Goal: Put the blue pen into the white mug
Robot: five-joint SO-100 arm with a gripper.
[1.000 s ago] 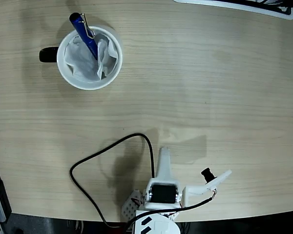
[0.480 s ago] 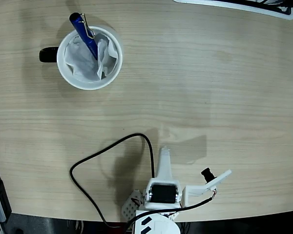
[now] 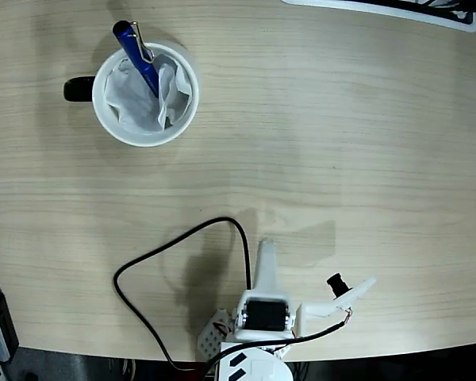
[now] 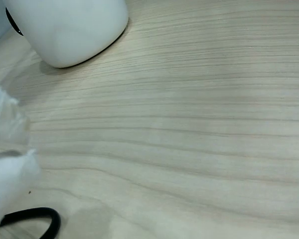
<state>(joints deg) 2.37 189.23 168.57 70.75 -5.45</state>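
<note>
Right now the blue pen stands tilted inside the white mug, its capped end with the silver clip leaning out over the mug's far rim toward the table's far left corner in the fixed view, its lower end buried in the crumpled white paper that lines the mug. That mug sits on the wooden table near the far left corner, its black handle pointing to the left edge. My arm is folded back at the near edge, well apart from the mug, and my pincer points up the table with nothing in it; whether its jaws are parted or closed I cannot tell from either view. A black cable loops across the boards just left of my arm. From my wrist view the mug's white wall shows at the top left, above bare wood grain.
</note>
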